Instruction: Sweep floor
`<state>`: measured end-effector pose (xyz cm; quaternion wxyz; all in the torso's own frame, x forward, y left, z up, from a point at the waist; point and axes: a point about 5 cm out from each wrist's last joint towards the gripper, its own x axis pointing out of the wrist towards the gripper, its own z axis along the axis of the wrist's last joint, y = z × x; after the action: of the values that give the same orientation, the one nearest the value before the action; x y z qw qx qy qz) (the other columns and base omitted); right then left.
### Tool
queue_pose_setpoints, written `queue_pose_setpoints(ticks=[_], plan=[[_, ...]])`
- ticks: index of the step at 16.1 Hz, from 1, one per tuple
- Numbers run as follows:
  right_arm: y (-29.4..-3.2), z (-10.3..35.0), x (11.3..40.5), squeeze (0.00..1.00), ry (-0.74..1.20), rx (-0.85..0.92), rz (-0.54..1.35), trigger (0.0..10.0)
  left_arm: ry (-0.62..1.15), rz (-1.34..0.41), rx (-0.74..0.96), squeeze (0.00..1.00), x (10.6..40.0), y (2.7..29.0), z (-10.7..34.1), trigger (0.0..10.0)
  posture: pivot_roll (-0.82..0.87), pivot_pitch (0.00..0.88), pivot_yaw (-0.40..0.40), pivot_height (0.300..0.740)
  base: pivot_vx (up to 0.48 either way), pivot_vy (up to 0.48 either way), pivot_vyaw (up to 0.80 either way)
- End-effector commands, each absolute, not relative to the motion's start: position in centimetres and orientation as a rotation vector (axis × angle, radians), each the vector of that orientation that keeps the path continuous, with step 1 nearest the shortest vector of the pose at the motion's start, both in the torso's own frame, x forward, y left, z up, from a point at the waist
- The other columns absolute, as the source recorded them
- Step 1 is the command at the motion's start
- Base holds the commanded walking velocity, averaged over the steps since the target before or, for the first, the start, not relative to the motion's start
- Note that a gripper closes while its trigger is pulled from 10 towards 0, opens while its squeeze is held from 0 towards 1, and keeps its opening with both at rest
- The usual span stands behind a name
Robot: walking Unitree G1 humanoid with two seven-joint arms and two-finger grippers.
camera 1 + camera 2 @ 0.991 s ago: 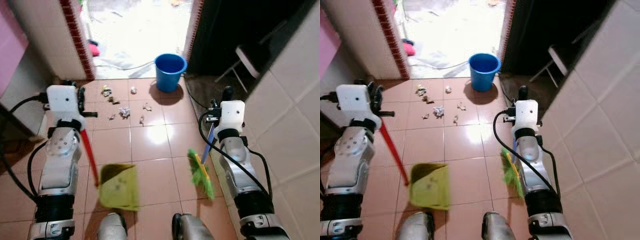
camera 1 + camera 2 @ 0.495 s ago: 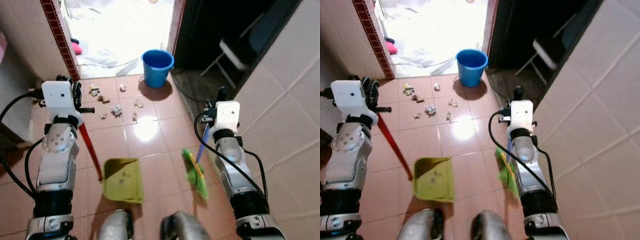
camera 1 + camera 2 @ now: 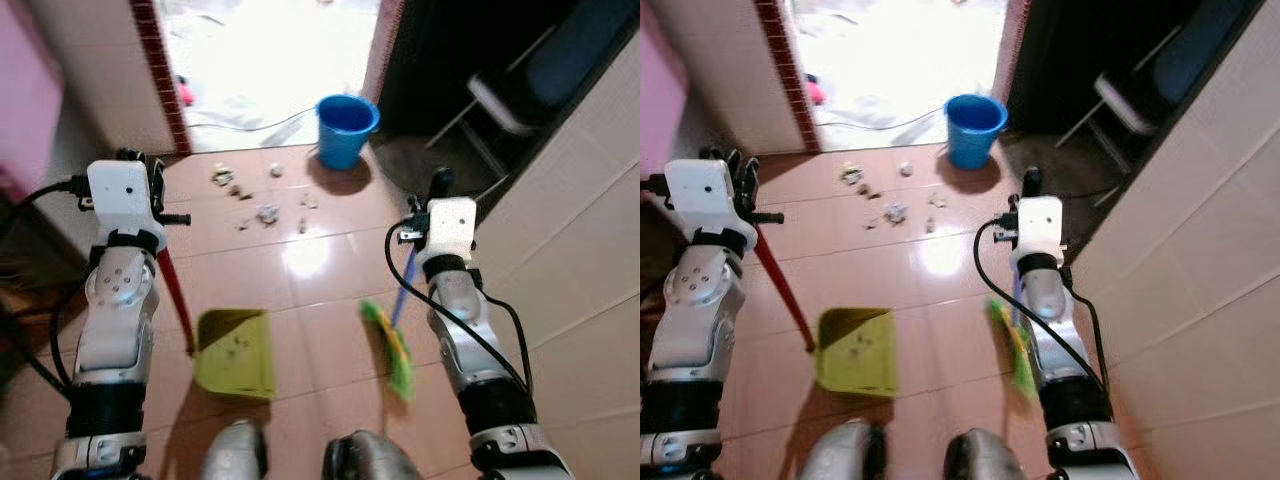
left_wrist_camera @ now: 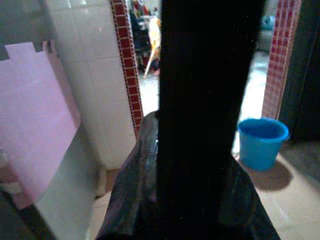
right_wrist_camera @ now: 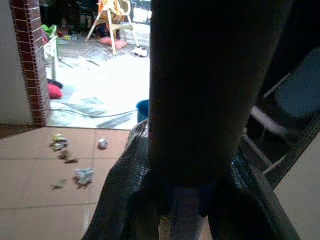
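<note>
The sweeping seems not yet begun, as I judge it. The litter [image 3: 262,200] lies scattered on the floor [image 3: 310,300] in the upper middle of the frame, near the blue bucket [image 3: 346,129], well apart from both tools. I count about eight small scraps, but some are too small to be sure.

There is one green dustpan [image 3: 235,352] with a red handle, in the lower left of the frame. It looks almost empty, with only a few dark specks. The left hand [image 3: 150,205] is closed around that red handle. There is one broom [image 3: 390,345] with green bristles and a blue stick, lower right of centre; the right hand [image 3: 432,190] grips the stick near its top.

What is left: gather all scraps with the broom and push them into the dustpan.
</note>
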<state>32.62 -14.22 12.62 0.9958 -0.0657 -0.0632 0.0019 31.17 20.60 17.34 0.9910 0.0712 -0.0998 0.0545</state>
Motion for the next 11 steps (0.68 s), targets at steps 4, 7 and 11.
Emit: queue_pose_setpoints(ticks=[4,7,11], plan=[[-14.79,13.27,32.71,0.00,-0.163,-0.151,-0.012,10.0,-0.257,0.072,0.138,0.00,30.96,20.27,18.58,10.0,0.04,0.136,-0.034,0.740,0.071,0.000,0.00],[-14.42,13.37,32.35,0.00,-0.174,-0.163,0.009,10.0,-0.261,0.065,0.136,0.00,30.92,20.06,18.66,10.0,0.04,0.143,-0.033,0.740,0.342,0.000,0.00],[-14.16,13.50,32.39,0.00,-0.179,-0.162,0.022,10.0,-0.259,0.053,0.129,0.00,30.90,19.85,18.59,10.0,0.04,0.149,-0.038,0.740,0.402,0.000,0.00]])
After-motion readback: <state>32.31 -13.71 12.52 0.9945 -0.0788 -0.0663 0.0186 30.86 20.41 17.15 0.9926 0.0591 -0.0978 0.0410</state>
